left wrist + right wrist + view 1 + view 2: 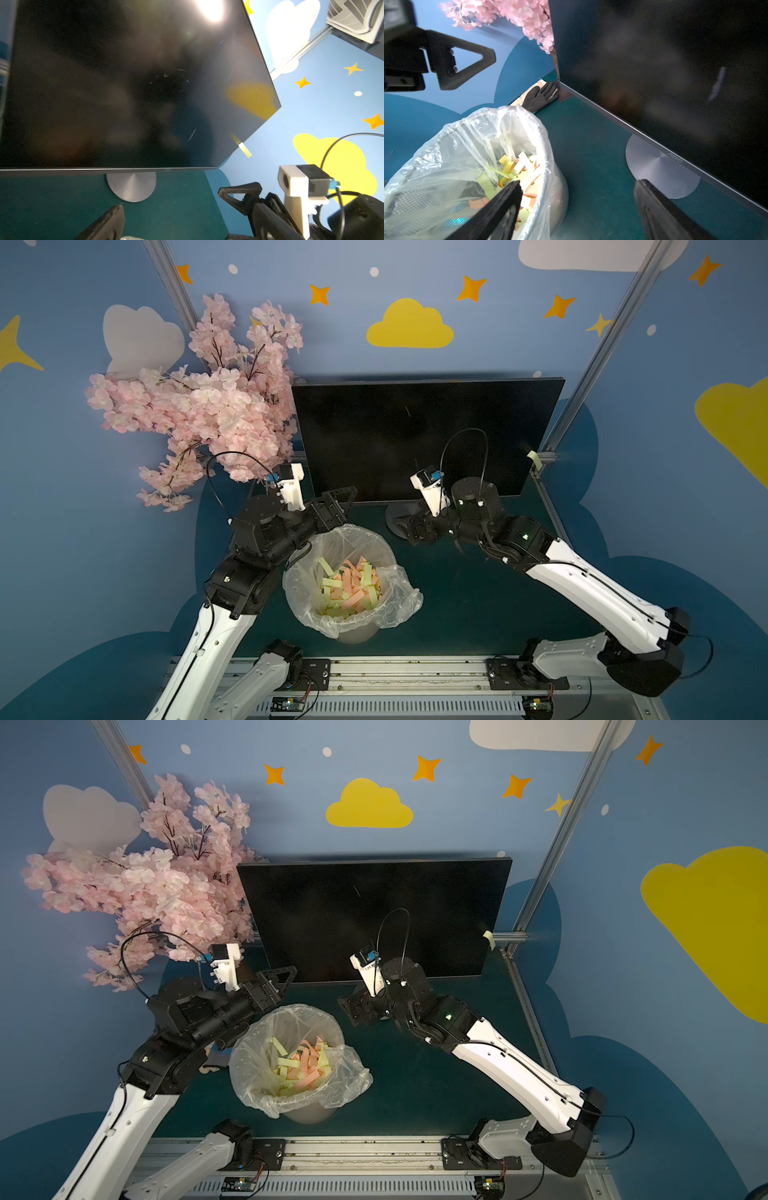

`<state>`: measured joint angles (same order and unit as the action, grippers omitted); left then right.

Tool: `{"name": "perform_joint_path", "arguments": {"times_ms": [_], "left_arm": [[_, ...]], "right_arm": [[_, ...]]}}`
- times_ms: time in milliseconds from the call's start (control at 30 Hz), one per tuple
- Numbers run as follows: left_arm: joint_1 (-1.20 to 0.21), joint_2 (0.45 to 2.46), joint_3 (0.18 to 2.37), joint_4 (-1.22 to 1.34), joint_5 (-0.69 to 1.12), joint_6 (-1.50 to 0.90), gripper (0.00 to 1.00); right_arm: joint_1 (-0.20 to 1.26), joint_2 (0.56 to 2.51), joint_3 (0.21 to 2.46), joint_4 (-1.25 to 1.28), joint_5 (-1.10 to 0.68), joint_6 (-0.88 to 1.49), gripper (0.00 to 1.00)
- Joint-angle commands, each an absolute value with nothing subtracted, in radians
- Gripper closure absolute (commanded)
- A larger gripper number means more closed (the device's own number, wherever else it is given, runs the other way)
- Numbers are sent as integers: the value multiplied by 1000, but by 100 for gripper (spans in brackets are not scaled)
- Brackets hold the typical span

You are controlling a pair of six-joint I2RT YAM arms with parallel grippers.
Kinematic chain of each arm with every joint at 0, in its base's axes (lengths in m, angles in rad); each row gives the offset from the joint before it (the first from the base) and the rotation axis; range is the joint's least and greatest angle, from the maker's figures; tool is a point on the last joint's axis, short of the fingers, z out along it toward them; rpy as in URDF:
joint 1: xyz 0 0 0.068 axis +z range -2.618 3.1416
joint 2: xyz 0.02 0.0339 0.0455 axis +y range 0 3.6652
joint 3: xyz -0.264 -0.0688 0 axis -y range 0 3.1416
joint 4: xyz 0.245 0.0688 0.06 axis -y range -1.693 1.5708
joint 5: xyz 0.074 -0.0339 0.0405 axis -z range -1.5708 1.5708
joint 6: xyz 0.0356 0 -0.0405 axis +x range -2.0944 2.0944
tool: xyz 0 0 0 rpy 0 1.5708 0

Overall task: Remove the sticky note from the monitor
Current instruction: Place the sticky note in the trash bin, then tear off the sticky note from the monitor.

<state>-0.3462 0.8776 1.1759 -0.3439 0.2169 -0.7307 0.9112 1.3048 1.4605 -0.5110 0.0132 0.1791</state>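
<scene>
The large flat black-screened monitor (pixel 415 435) stands upright at the back of the teal bench (pixel 457 605) on its round grey metal base (pixel 131 187). The pale yellow sticky note (pixel 535 460) is a narrow strip stuck to the screen edge on the right arm's side, about two thirds of the way down, with its free end hanging out past the bezel. We see it in both top views and in the left wrist view (pixel 244 148).

An aluminium frame post (pixel 582 385) rises just beside that edge, and its cross rail ends near the note.

The right pincer (pixel 579 212) hovers high in front of the base, jaws apart and empty, well apart from the note. The left pincer (pixel 344 506) hovers at the monitor's lower corner on the other side, jaws apart and empty.

A mesh wastebasket with a clear plastic liner (pixel 357 635) stands between the two arms, holding yellow and orange paper strips (pixel 351 587). A pink artificial blossom branch (pixel 208 406) overlaps the monitor's left edge. A black glove (pixel 538 97) lies on the bench at the lower left corner of the monitor.
</scene>
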Motion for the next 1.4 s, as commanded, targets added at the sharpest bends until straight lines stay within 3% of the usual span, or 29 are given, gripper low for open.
{"name": "perform_joint_path", "arguments": {"times_ms": [0,767,1367], "left_arm": [[-369,906,1182,-248,337,-739,0],[-728,1240,1355,-88,360,-617,0],[-801,1505,1525,-32,476,-590,0]], "right_arm": [[865,1271,1419,-460,-25,228,9],[486,1043,1219,-392,-87,364,9],[-295,882,1110,-301,-331,544,9]]}}
